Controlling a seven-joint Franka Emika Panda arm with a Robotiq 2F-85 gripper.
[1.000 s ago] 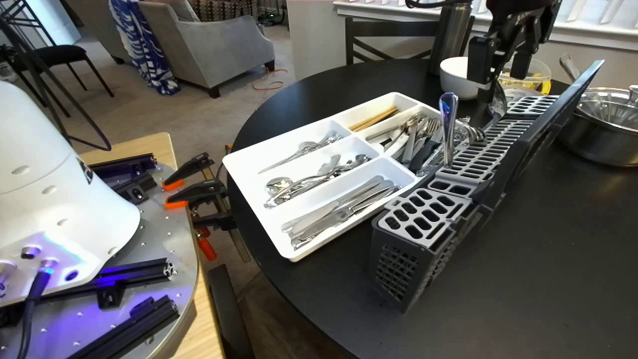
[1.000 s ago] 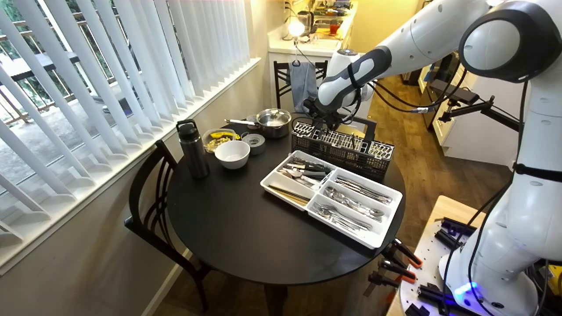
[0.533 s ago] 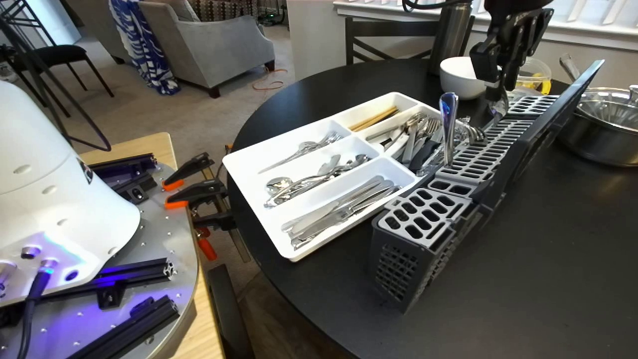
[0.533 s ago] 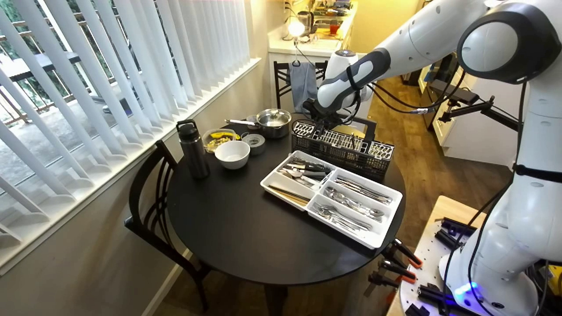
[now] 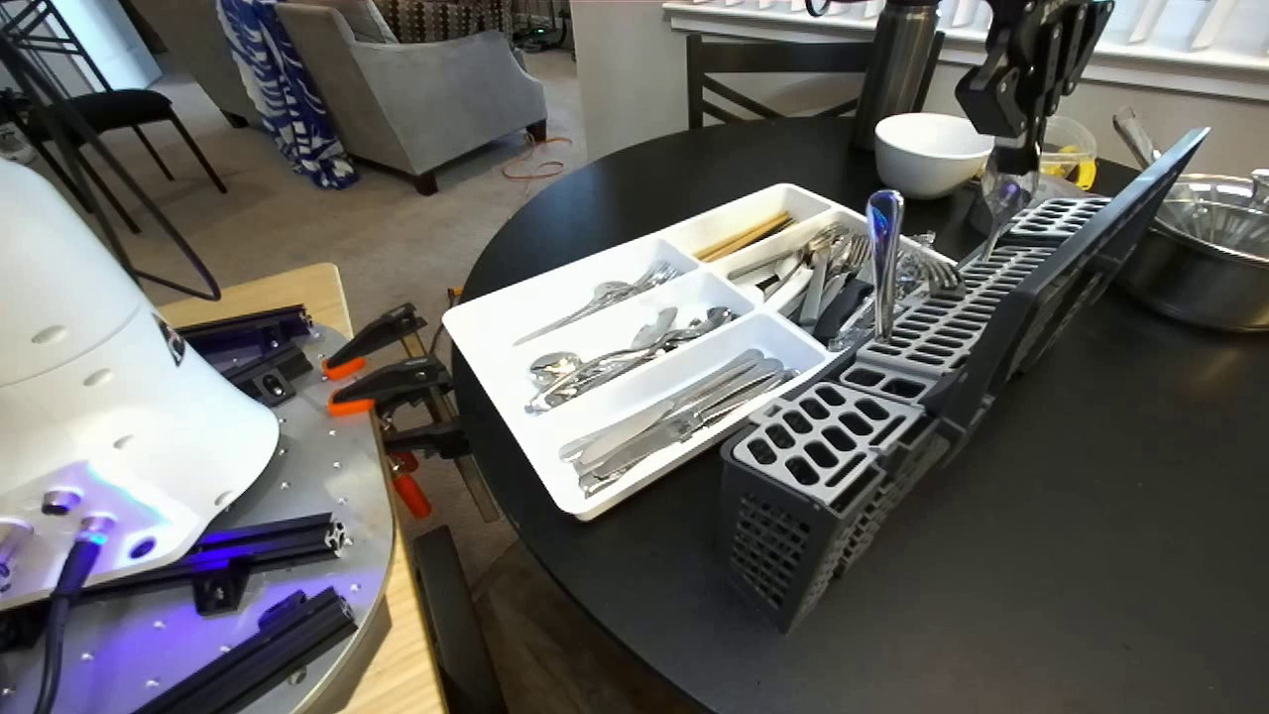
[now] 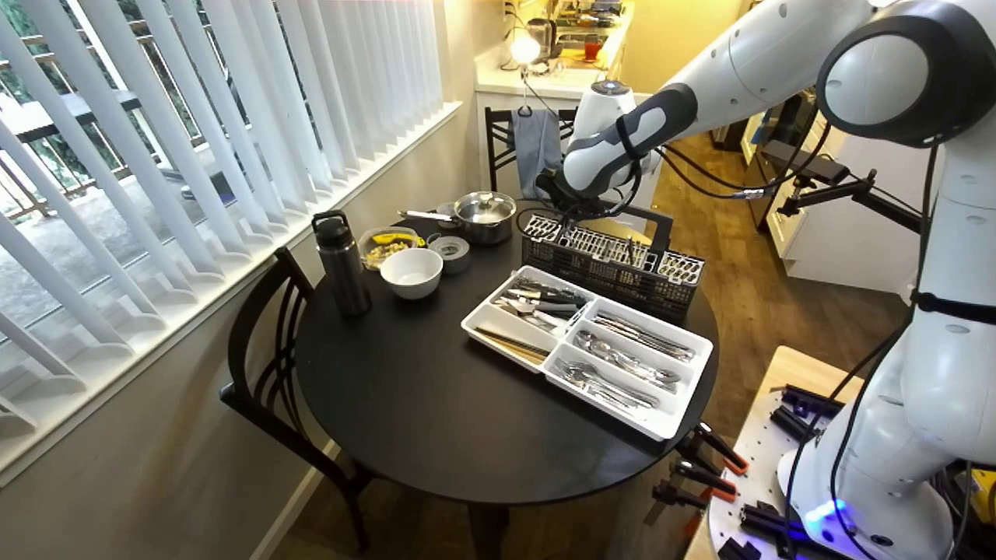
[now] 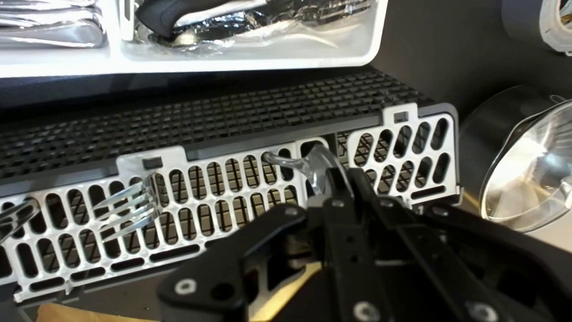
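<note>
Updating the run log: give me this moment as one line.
gripper: closed on spoon | spoon: tilted, at basket top | tray: beside basket

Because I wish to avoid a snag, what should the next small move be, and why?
Probably lift the spoon slowly, along its handle: the hand seems closed on the spoon's bowl, and the handle appears to reach down into the dishwasher cutlery basket.

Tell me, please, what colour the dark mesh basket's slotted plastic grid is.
The grid is light grey, clearest in the wrist view.

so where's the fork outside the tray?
Wrist view, left half: the fork shows above the basket, tines leftward, left of the spoon at the gripper.
</note>
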